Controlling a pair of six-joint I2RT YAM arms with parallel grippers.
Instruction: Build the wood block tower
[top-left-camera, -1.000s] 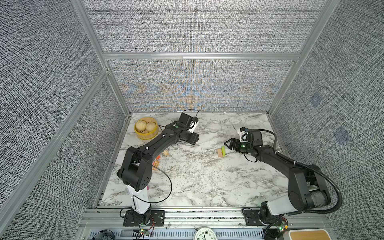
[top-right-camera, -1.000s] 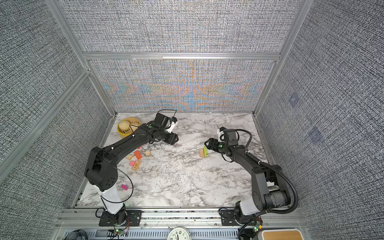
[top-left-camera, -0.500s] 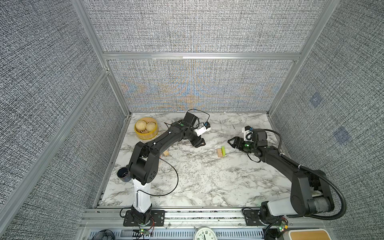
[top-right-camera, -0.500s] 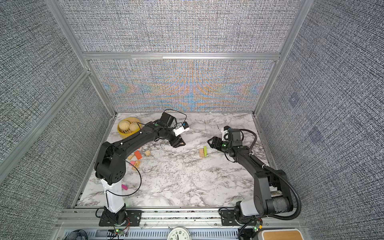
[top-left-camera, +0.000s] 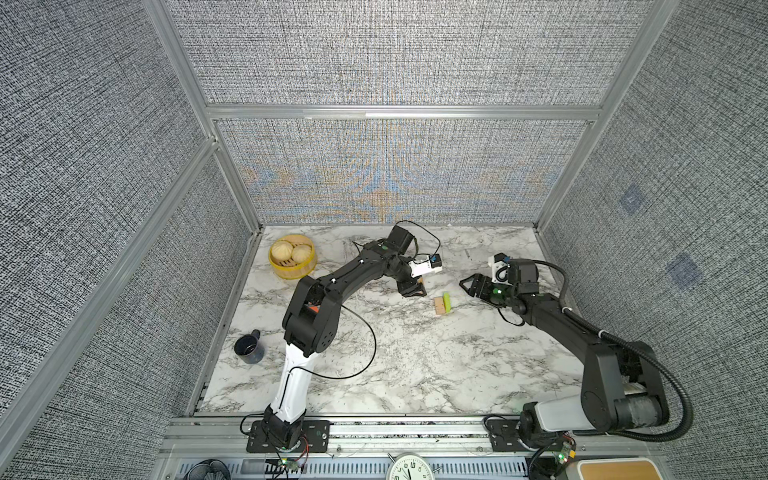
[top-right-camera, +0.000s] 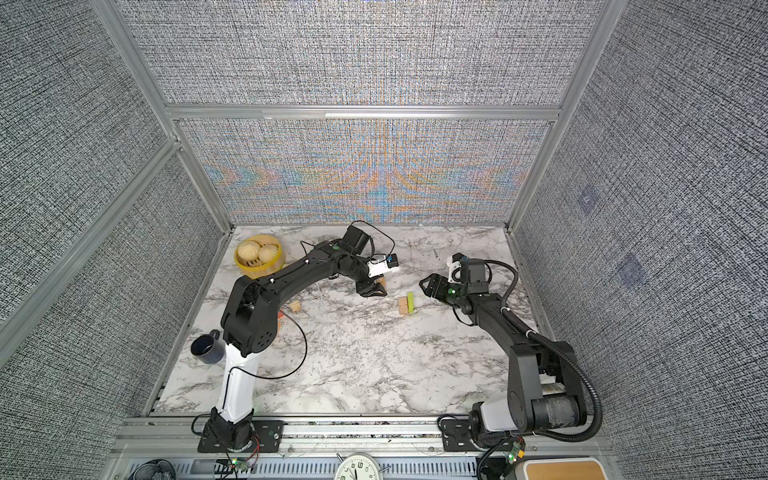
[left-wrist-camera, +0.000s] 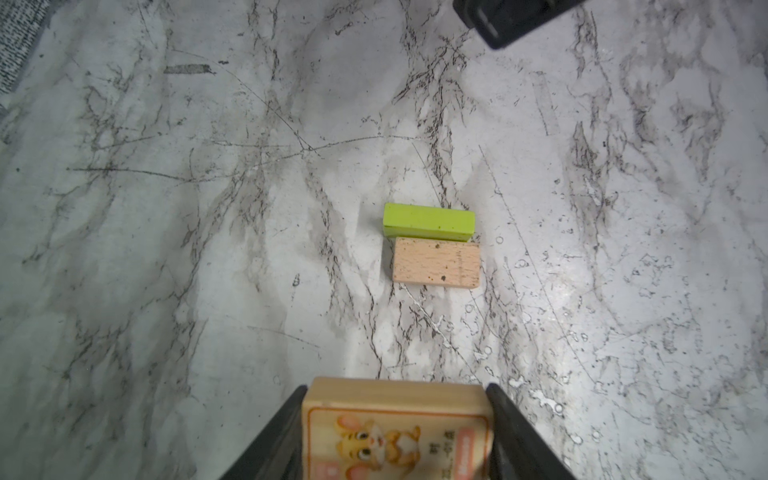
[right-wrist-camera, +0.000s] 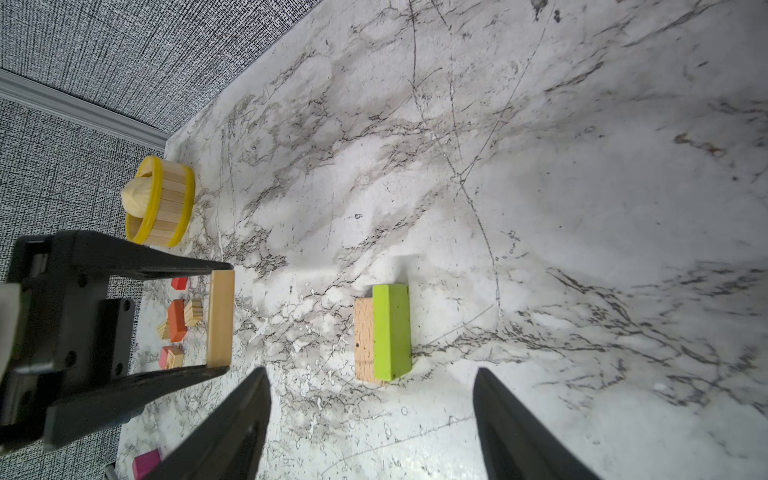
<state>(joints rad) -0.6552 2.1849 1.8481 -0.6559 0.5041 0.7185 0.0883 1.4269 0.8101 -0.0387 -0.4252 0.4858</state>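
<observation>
The marble surface (top-right-camera: 357, 357) fills the lower middle of the frame. The left gripper (top-right-camera: 377, 289) sits just below frame centre, closed on a held tan block (top-right-camera: 381, 284). To its lower right, a tan bar (top-right-camera: 402, 306) and a lime-green bar (top-right-camera: 410, 302) lie side by side, touching. The right gripper (top-right-camera: 426, 289) sits just right of this pair, clear of it, with its jaws apart and empty. A tan cube (top-right-camera: 295, 306) lies beside the left arm. A yellow steamer (top-right-camera: 266, 270) occupies the surface's upper-left corner. A dark mug (top-right-camera: 206, 348) stands at the left edge.
</observation>
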